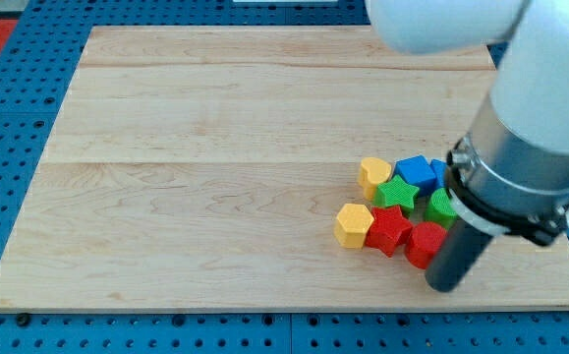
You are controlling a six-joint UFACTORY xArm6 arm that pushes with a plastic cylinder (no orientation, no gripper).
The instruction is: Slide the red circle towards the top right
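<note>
The red circle [423, 243] lies at the lower right of the board, at the right end of a tight cluster, and the rod partly covers it. My tip [444, 286] rests on the board just right of and below the red circle, touching or nearly touching it. A red star [388, 230] sits against the circle's left side. The arm's grey body hides whatever lies to the right of the cluster.
A yellow hexagon [353, 224] lies left of the red star. Above are a green star [397, 194], a yellow block [372, 173], a blue block [417, 172] and a partly hidden green block [441, 206]. The board's bottom edge [284, 303] is close below.
</note>
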